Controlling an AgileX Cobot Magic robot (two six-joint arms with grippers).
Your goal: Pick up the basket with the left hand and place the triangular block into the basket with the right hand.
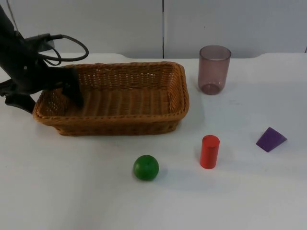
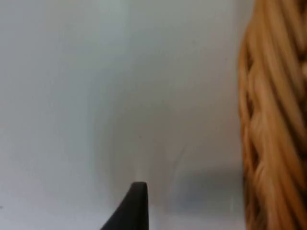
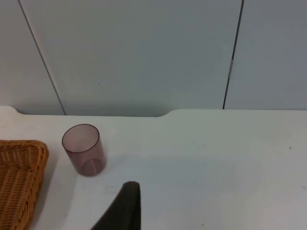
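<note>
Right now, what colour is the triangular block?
Purple. The triangular block shows best in the top view, lying on the white table right of the red cylinder.

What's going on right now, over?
Left gripper at basket left end. Right gripper waits away from cup. Purple triangular block untouched on table. Nothing blocking it.

We are seeing a tinted plastic cup [image 1: 214, 69] standing upright near the back of the white worktop [image 1: 72, 191]. A red cylinder [image 1: 209, 151] is standing on end nearer the front, and a green ball [image 1: 146, 167] is resting near it.
</note>
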